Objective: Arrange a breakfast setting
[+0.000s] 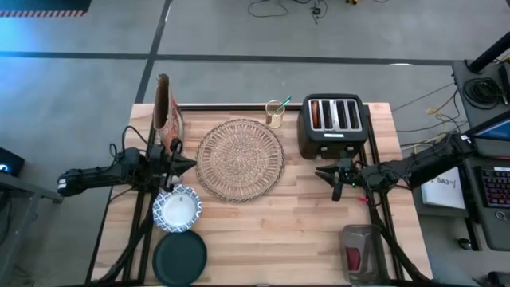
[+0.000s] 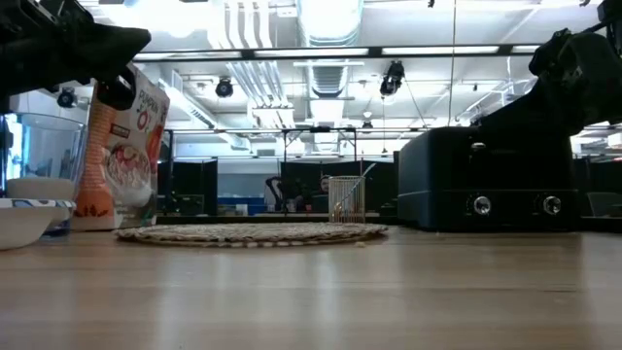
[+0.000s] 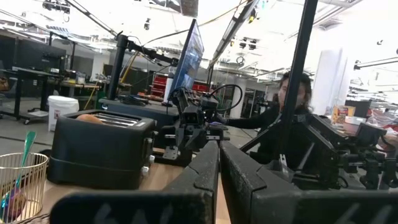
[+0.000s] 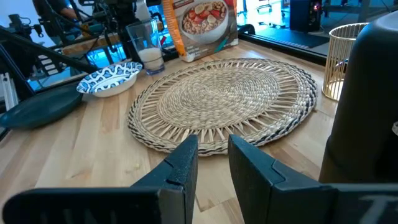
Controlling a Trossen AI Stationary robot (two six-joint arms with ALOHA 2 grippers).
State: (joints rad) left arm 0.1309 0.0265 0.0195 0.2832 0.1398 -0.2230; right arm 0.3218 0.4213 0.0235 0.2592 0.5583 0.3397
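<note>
A label is partly readable on cereal bag, upper left. Left claw nearly closed, right claw slightly parted; nothing held.

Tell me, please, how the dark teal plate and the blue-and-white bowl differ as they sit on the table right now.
The dark teal plate is plain, one dark colour; the blue-and-white bowl carries a pattern on white. The plate is wider and shallow, while the bowl is smaller with raised sides. The plate lies at the table's near edge; the bowl sits between it and the woven placemat. Both are round, empty, upright and off the placemat.
</note>
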